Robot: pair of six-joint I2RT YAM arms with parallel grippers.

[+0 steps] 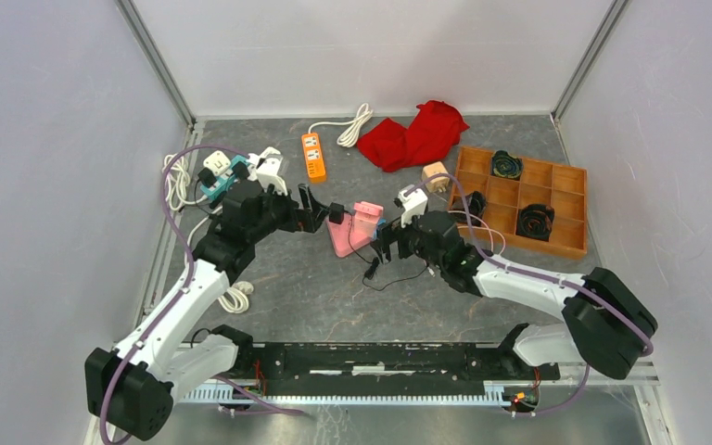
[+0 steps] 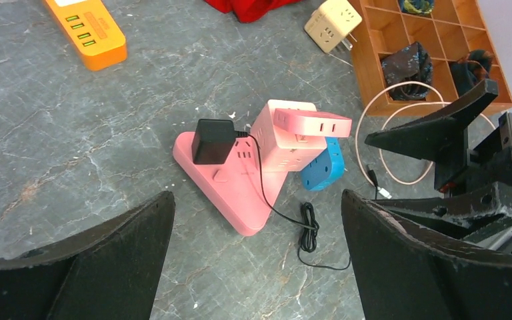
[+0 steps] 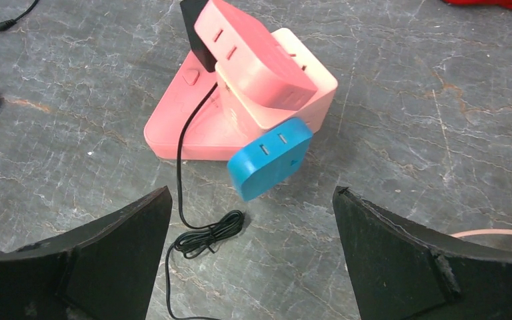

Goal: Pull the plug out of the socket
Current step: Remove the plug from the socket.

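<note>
the black plug (image 2: 212, 140) stands upright in the pink socket strip (image 2: 237, 193), at the strip's far end; the strip lies flat mid-table (image 1: 315, 297), its long axis slanting in my left wrist view from the plug end at upper left to the bare end at lower right; a thin cord (image 2: 307, 230) trails off the plug; my left gripper (image 2: 257, 200) is spread wide, holding nothing, near the plug; my right gripper (image 3: 251, 193) gapes too, empty, facing a blue adapter (image 3: 270, 159)
</note>
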